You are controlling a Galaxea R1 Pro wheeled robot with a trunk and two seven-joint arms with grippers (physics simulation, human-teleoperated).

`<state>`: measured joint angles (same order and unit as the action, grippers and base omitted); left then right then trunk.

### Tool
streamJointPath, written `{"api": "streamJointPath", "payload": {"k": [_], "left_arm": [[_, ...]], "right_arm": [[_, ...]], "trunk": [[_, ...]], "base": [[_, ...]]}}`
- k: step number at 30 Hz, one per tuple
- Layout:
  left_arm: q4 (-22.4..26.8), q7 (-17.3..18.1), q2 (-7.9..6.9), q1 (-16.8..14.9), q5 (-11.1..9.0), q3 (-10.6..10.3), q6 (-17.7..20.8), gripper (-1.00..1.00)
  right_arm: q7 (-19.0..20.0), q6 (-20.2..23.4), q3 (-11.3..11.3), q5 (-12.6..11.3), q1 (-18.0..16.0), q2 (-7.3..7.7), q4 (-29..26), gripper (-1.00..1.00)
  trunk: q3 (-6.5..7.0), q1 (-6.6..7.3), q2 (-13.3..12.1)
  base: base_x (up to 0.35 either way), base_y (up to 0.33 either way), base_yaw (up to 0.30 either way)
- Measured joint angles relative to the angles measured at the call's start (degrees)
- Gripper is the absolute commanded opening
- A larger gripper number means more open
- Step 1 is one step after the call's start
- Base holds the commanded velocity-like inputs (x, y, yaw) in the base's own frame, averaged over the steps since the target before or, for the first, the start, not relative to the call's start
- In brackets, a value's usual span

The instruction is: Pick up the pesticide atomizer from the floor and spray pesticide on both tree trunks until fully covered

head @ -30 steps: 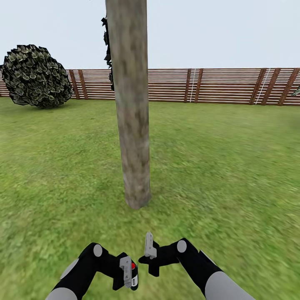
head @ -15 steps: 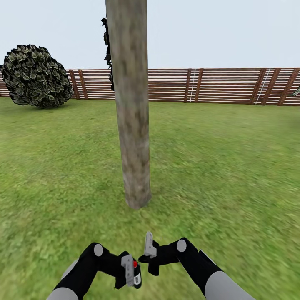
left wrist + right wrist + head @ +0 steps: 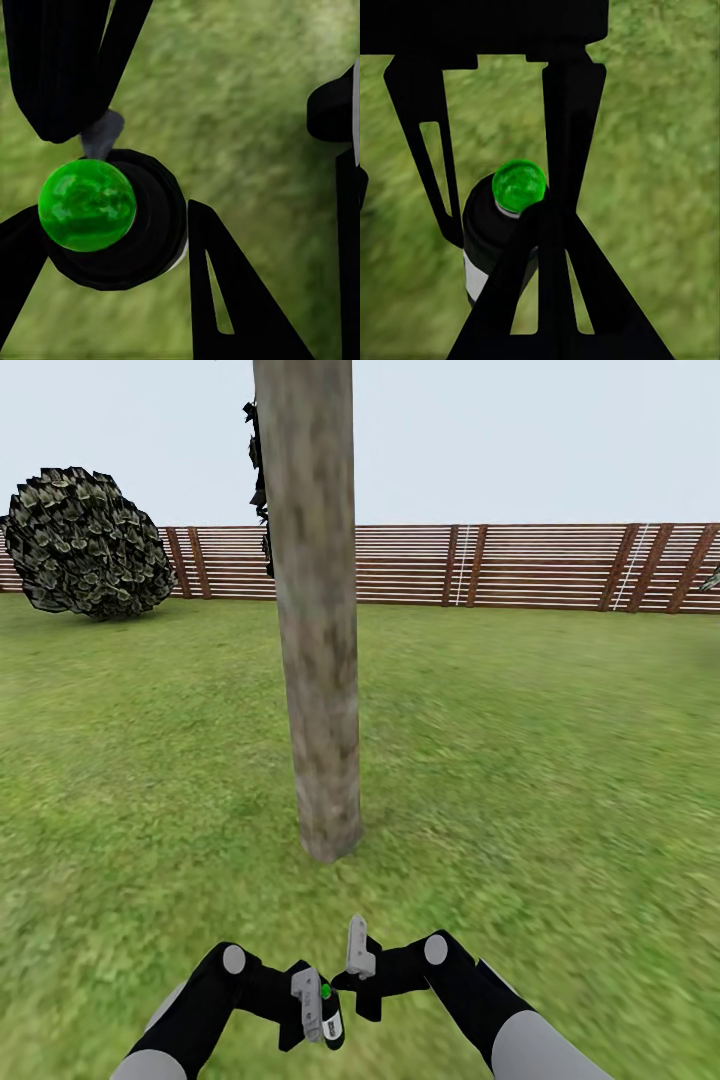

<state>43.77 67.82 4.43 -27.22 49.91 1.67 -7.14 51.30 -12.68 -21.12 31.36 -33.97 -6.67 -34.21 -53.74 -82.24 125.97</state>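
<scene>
Sprayer in the left gripper, its button green, facing the trunk at frame centre.

The left gripper (image 3: 312,1010), low in the head view just left of centre, is pinched on the black sprayer bottle (image 3: 124,225), whose round green button (image 3: 86,204) points up. The right gripper (image 3: 358,960) sits just beside it with its fingers closed together and nothing between them; one finger tip (image 3: 574,135) stands close beside the green cap. The tree trunk (image 3: 318,620) rises up the middle of the frame from the lawn (image 3: 550,760), with the fence (image 3: 520,565) and a shrub (image 3: 85,540) behind. No white specks are visible on the bark. To spray well, I would raise the bottle from lap height, aim its nozzle squarely at the trunk, then sweep slowly from base upward, keeping the grip firm.
</scene>
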Motion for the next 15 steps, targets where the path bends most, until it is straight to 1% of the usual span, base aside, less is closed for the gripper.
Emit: {"api": "streamJointPath", "payload": {"k": [4,6,7,8,10,11,12,13,14,15], "left_arm": [[-0.49,-0.11,-0.32,0.13,0.3,-0.08,-0.02,-1.0],[-0.68,-0.27,-0.77,0.23,0.64,-0.13,-0.07,-1.0],[-0.72,-0.3,-1.38,0.33,0.9,-0.19,-0.08,-1.0],[-0.73,-0.31,-1.67,0.35,0.98,-0.2,-0.06,-1.0],[-0.76,-0.33,-3.41,0.44,1.64,-0.23,-0.03,-1.0],[-0.76,-0.35,-4.49,0.53,1.99,-0.24,-0.01,-1.0],[-0.76,-0.35,-5.33,0.61,2.06,-0.24,-0.01,-1.0],[-0.76,-0.33,-6.66,0.69,2.2,-0.24,0.01,-1.0],[-0.76,-0.31,-7.68,0.73,2.19,-0.24,0.01,-1.0],[-0.77,-0.29,-9.15,0.75,2.27,-0.24,0.05,-1.0]], "right_arm": [[0.07,-0.03,-0.02,0.0,-0.02,0.0,-0.12,-1.0],[0.08,-0.01,-0.02,0.0,-0.02,0.0,-0.22,-1.0],[0.13,-0.02,0.0,0.0,-0.02,0.0,-0.24,-1.0],[0.14,-0.03,-0.01,0.0,-0.02,0.0,-0.24,-1.0],[0.16,-0.03,-0.01,0.0,-0.02,0.0,-0.26,-1.0],[0.17,-0.03,0.01,0.0,-0.01,0.0,-0.26,1.0],[0.17,-0.03,0.03,0.01,0.0,0.0,-0.26,1.0],[0.17,-0.05,0.06,0.0,0.0,0.02,-0.26,1.0],[0.2,-0.06,0.09,-0.01,-0.01,0.06,-0.26,1.0],[0.23,-0.06,0.14,-0.02,-0.02,0.15,-0.26,1.0]], "trunk": [[0.0,0.0,0.0],[0.0,0.0,0.0],[0.0,0.0,0.0],[0.0,0.0,0.0],[0.0,0.0,0.0],[0.0,0.0,0.0],[0.0,0.0,0.0],[0.0,0.0,0.0],[0.0,0.0,0.0],[0.0,0.0,0.0]], "base": [[0.0,0.0,0.0],[0.0,0.0,0.0],[0.0,0.0,0.0],[0.0,0.0,0.0],[0.0,0.0,0.0],[0.0,0.0,0.0],[0.0,0.0,0.0],[0.0,0.0,0.0],[0.0,0.0,0.0],[0.0,0.0,0.0]]}}
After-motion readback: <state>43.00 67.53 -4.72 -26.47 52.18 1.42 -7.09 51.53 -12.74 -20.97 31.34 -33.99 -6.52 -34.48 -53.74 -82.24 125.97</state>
